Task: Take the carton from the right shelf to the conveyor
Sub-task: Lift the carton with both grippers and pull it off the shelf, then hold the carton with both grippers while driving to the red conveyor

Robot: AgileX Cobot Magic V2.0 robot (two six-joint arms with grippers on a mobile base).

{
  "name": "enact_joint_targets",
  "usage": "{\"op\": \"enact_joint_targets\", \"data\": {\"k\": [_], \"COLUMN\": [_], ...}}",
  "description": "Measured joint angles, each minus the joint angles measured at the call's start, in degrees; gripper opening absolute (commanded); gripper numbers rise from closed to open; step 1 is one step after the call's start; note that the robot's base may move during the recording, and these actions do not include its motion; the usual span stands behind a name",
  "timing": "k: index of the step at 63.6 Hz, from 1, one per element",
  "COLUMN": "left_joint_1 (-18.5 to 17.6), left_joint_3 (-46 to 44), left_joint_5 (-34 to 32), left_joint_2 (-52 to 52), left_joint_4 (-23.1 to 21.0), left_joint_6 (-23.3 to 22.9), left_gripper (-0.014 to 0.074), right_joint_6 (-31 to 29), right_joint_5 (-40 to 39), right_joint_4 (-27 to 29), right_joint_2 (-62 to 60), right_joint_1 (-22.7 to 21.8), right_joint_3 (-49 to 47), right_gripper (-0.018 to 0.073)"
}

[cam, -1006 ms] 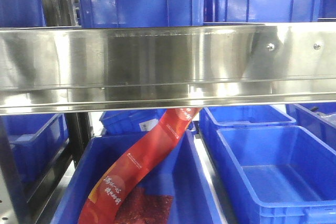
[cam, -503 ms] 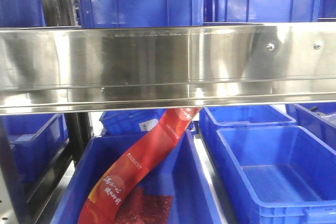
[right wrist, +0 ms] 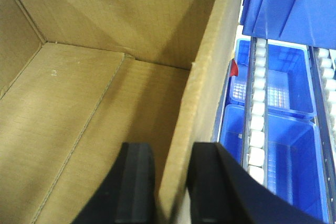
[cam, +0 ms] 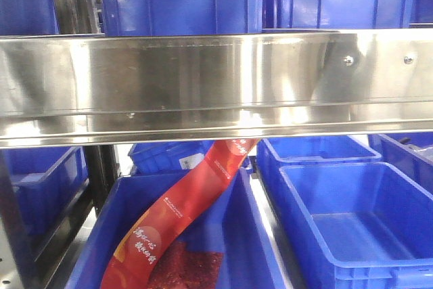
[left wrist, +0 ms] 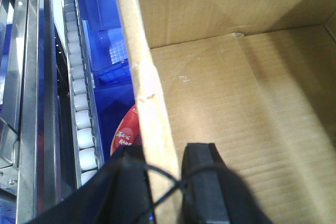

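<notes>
steel shelf (cam: 203, 79), blue bins (cam: 352, 214); l gripper (left wrist: 165, 156) + r gripper (right wrist: 173, 156) tight on carton (left wrist: 236, 103)

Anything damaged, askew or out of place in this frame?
Two things. The carton wall has a small nick in its top edge just ahead of the left gripper. In the front view, a red printed strip trails from behind the steel rail down into a blue bin.

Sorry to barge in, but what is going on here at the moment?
The robot has an open brown carton gripped by both arms. The left pincer is shut on one side wall and the right pincer on the opposite wall, each with one finger inside. Blue bins and the steel shelf lie around it.
</notes>
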Motion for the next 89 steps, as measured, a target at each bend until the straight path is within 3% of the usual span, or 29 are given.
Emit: {"op": "enact_joint_targets", "data": {"k": [89], "left_joint_1": [0.0], "left_joint_3": [0.0], "left_joint_5": [0.0], "left_joint_2": [-0.1], "left_joint_4": [0.1], "left_joint_6": [0.0], "left_gripper": [-0.0006], "right_joint_6": [0.0], "right_joint_5": [-0.1], "right_joint_4": [0.0], "right_joint_2": [0.0], "right_joint_1": [0.0], "right_joint_3": [0.0], "right_gripper": [-0.0068]}}
